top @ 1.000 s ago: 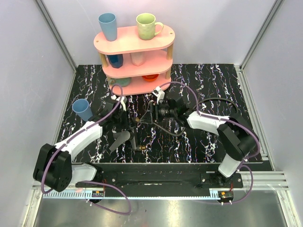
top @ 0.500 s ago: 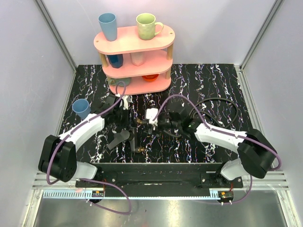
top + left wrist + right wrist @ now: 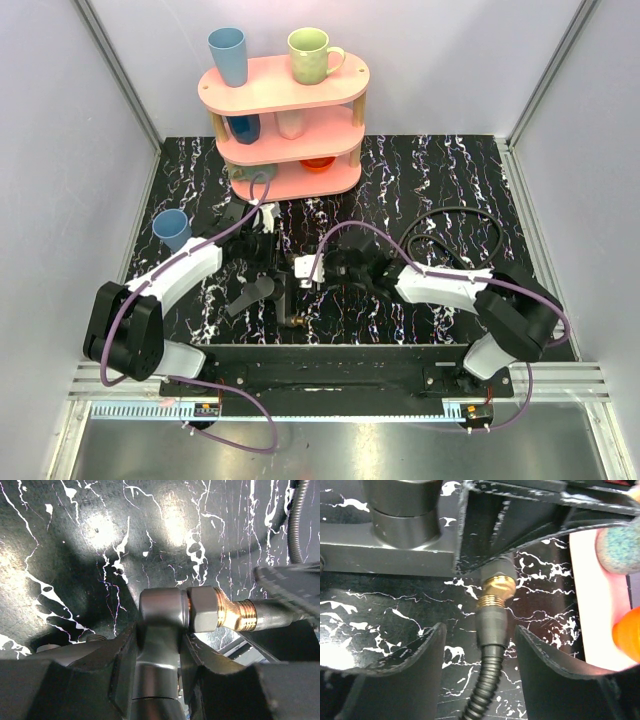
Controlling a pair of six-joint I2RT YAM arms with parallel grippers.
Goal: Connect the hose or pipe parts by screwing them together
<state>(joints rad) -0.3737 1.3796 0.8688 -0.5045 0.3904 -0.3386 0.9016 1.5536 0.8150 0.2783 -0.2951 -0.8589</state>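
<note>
While the nozzle piece (image 3: 160, 607) is clamped in the jaws of the left gripper (image 3: 159, 647) above the marbled table (image 3: 75, 555), a brass end (image 3: 234, 615) is seated against it at 3 o'clock. The hose (image 3: 492, 625) is flanked, untouched, by the parted right gripper (image 3: 479, 632).

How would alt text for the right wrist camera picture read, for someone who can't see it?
A black ribbed hose with a brass threaded end runs up between the open fingers of the right gripper, touching neither. Behind lie the black marbled table and, at right, a pink shelf.
</note>
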